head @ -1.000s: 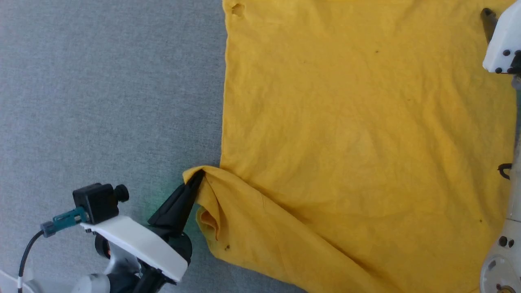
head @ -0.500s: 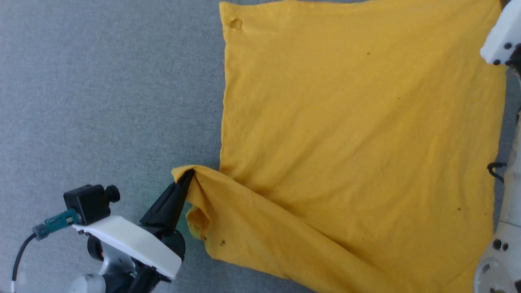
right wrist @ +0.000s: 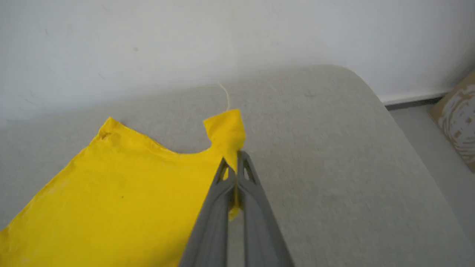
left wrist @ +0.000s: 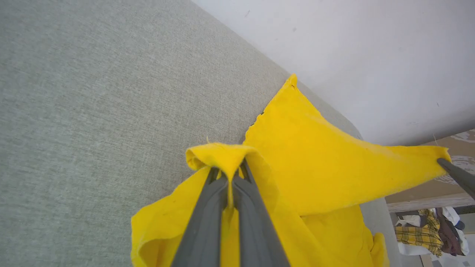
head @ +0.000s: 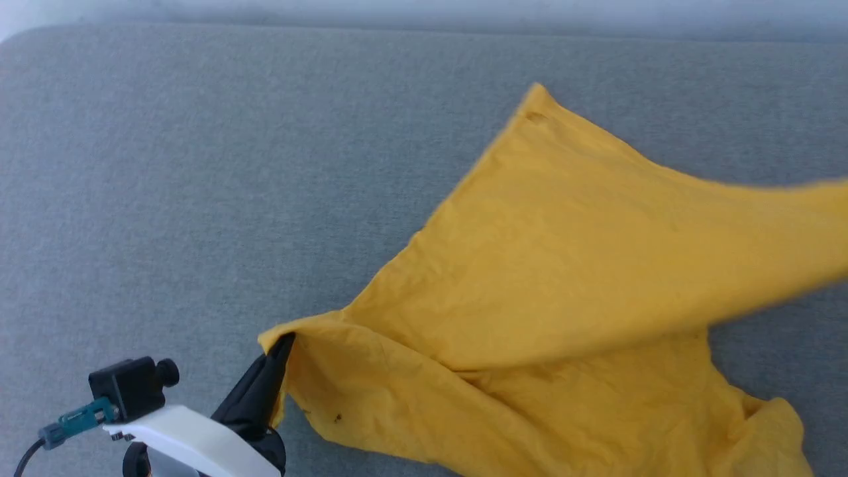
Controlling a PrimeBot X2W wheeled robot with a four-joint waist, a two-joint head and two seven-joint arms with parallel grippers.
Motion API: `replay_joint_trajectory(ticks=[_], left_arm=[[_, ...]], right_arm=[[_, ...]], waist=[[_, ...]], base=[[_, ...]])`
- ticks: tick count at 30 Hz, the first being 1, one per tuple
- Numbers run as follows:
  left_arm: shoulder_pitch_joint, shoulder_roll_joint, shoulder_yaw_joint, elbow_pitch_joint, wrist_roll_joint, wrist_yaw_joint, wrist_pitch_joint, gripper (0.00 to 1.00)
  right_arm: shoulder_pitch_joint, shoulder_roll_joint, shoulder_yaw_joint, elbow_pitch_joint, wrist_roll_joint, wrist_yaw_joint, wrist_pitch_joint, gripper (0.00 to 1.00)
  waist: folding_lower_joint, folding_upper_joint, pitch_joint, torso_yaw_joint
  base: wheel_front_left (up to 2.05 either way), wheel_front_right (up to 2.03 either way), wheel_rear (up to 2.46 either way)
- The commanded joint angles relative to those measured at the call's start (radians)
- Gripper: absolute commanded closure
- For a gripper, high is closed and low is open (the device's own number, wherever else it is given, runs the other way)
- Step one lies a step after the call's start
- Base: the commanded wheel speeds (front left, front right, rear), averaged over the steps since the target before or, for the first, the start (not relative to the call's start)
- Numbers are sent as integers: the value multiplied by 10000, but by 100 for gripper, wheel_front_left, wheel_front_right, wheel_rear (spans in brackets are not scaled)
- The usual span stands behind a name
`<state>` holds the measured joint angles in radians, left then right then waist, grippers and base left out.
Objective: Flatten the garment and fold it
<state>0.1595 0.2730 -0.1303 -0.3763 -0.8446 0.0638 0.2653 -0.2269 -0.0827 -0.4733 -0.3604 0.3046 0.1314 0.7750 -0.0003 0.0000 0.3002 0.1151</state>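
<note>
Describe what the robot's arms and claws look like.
The left claw and right claw each have two long, tapering dark grey fingers with slots near the tips. Behind the left one sits a white shell carrying a small black camera, teal plug and black cable.

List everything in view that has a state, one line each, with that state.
garment, partly lifted off the grey surface, stretched between two pinched corners, lower part rumpled, not folded.
left tool, shut on one corner of the garment.
right tool, shut on another corner of the garment.
clothes pile, heaped in the background.
</note>
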Motion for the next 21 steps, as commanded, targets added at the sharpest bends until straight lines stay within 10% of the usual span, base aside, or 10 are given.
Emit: replay_joint_trajectory(ticks=[1, 6, 19, 20, 21], left_arm=[[121, 43, 48, -73, 44, 70, 14, 100], [485, 181, 165, -262, 27, 180, 93, 100], [635, 224, -69, -228, -9, 349, 434, 100], [636, 224, -70, -232, -7, 365, 440, 100], [639, 219, -72, -235, -5, 383, 442, 100]], right_arm=[[525, 94, -194, -302, 158, -7, 104, 100], [3145, 311, -1087, -1272, 882, -7, 158, 100], [4231, 323, 947, 4885, 1109, -7, -4452, 100], [4069, 323, 995, 5138, 988, -7, -4694, 95], [3917, 324, 1004, 5288, 884, -7, -4913, 64]], waist=[[3, 0, -531, -552], [3, 0, -606, -815], [3, 0, -1180, -1062], [3, 0, -1219, -1074], [3, 0, -1256, -1082]], base=[[0, 0, 0], [0, 0, 0], [0, 0, 0], [0, 0, 0], [0, 0, 0]])
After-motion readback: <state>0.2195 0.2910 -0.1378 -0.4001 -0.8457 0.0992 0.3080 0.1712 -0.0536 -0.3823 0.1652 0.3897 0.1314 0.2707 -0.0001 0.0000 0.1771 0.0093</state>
